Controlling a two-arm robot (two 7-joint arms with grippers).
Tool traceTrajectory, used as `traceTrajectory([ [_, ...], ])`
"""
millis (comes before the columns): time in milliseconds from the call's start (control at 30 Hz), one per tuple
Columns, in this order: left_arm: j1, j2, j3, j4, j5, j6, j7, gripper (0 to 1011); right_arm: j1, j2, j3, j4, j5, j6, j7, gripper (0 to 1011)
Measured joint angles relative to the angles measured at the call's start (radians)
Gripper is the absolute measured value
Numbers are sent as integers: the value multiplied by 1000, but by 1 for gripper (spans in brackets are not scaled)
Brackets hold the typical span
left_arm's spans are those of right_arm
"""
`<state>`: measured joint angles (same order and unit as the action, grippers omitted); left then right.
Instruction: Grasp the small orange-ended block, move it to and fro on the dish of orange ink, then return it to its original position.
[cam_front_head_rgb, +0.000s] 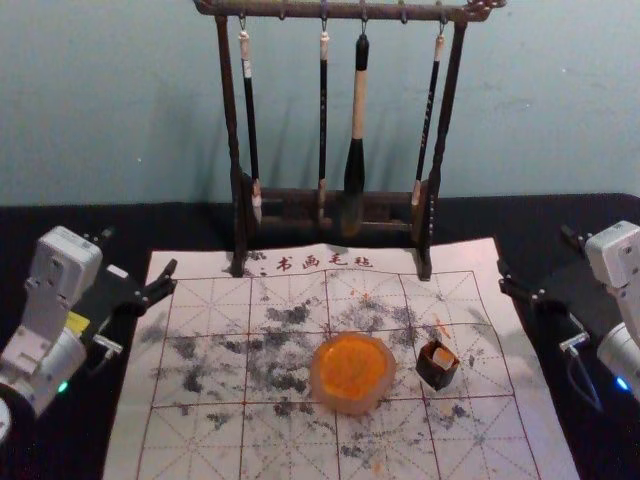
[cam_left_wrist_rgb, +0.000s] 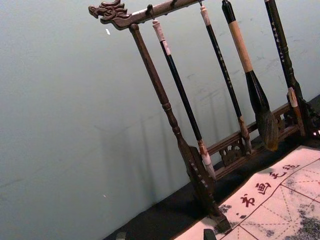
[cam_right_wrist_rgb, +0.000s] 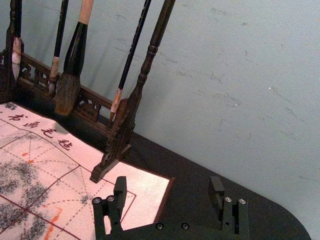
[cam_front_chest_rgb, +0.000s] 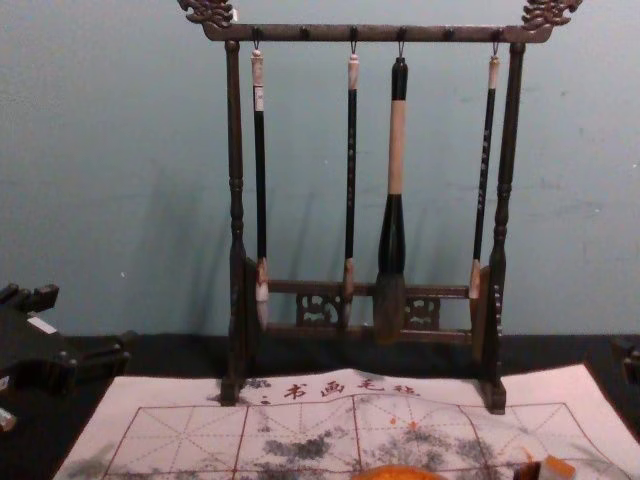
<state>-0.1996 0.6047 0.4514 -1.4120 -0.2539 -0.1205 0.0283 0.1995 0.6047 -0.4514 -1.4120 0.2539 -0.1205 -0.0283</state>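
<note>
Just right of ink dish (cam_front_head_rgb: 347, 407), near but apart: orange-ended block (cam_front_head_rgb: 437, 366) on calligraphy mat (cam_front_head_rgb: 190, 445). Right gripper (cam_right_wrist_rgb: 168, 186) off mat's right edge, pads spread, empty; off-centre approach could knock block dishward, shallow grip could twist it. Left gripper (cam_front_head_rgb: 138, 251) idle at left, spread. Count: 1 block, 1 dish, 1 mat, 4 calligraphy brushes (cam_front_head_rgb: 358, 105), 1 brush rack (cam_front_head_rgb: 300, 9), 2 grippers.
</note>
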Motion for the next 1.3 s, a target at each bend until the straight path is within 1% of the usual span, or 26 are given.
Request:
traceTrajectory([
  [1300, 0, 0, 0, 0, 0, 0, 0, 1001, 0, 0, 0, 0, 0, 0, 0, 1002],
])
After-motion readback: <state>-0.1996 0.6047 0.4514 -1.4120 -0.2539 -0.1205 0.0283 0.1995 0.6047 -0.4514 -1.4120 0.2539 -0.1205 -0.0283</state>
